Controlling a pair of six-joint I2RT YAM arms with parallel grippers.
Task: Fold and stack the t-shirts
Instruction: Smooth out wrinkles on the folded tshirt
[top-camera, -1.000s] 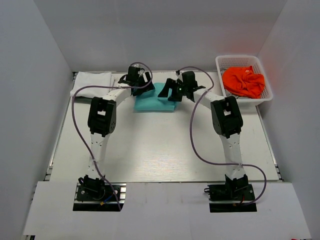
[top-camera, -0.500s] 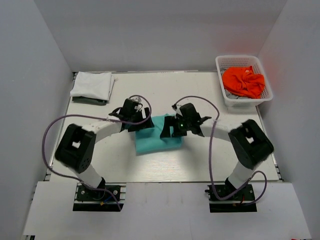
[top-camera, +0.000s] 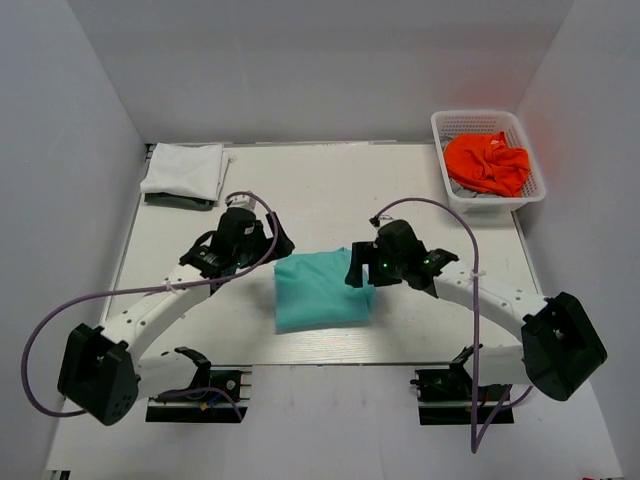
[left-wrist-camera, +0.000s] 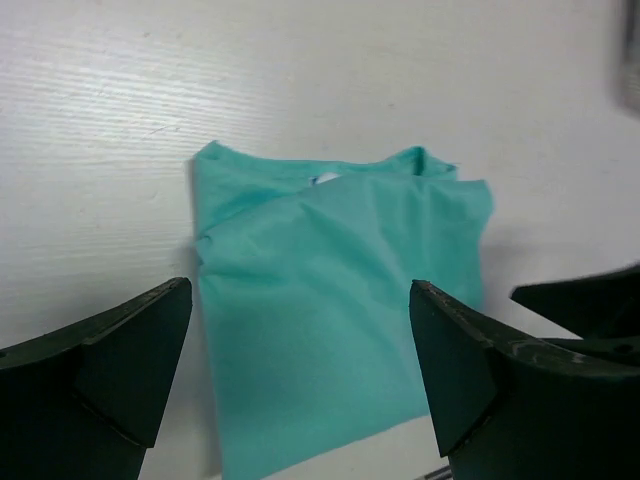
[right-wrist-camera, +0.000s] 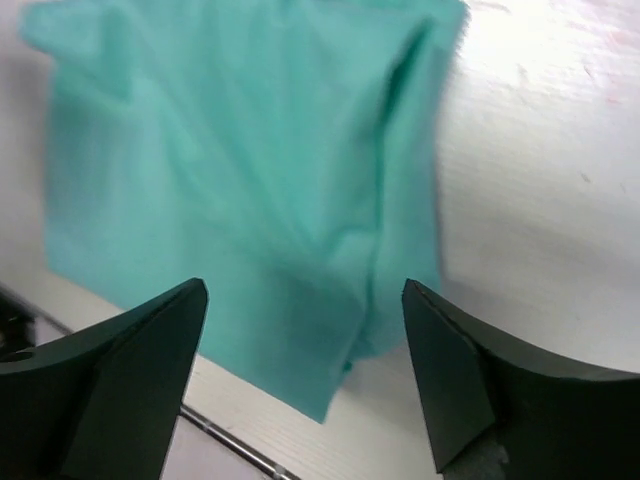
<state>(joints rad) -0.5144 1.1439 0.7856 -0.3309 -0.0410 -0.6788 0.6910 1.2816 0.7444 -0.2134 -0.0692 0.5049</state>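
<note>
The teal t-shirt (top-camera: 320, 290) lies folded into a rough rectangle near the table's front edge. It lies in the middle of the left wrist view (left-wrist-camera: 340, 300) and fills much of the right wrist view (right-wrist-camera: 250, 150). My left gripper (top-camera: 270, 244) hovers open at the shirt's far left corner, holding nothing (left-wrist-camera: 300, 370). My right gripper (top-camera: 359, 272) hovers open at its far right corner, holding nothing (right-wrist-camera: 305, 370). A folded white t-shirt (top-camera: 185, 168) lies on a dark one (top-camera: 172, 201) at the back left. The orange t-shirt (top-camera: 487, 163) is bunched in the basket.
The white mesh basket (top-camera: 442, 128) stands at the back right corner. Grey walls close in the table on three sides. The table's front edge (right-wrist-camera: 230, 445) runs just beyond the teal shirt's near hem.
The teal shirt has moved from the back middle of the table to near the front edge, both arms coming back with it. Both grippers now stand open off it.
</note>
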